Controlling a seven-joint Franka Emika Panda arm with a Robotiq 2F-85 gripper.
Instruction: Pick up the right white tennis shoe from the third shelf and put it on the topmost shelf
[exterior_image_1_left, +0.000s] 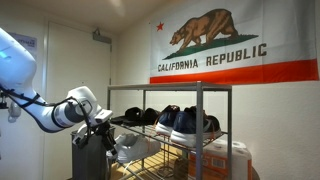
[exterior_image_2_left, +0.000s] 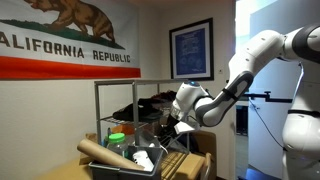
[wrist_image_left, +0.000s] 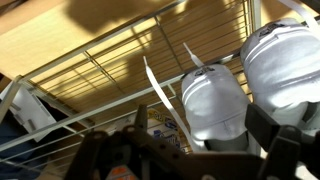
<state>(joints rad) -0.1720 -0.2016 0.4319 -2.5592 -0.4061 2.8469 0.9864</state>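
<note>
1. The pincer (wrist_image_left: 205, 145) is released, jaws wide apart, gripping nothing.
2. The right white tennis shoe (wrist_image_left: 213, 100) lies just ahead of it on the third shelf (wrist_image_left: 110, 70).
3. Its twin (wrist_image_left: 287, 62) lies alongside.
4. The topmost shelf (exterior_image_1_left: 165, 88) is above the pincer.

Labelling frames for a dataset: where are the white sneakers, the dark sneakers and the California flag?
white sneakers (wrist_image_left: 214, 100): wrist view, upper of the middle one.
dark sneakers (exterior_image_1_left: 195, 123): an exterior view, one shoe's side.
California flag (exterior_image_1_left: 210, 28): an exterior view, the bear.
</note>
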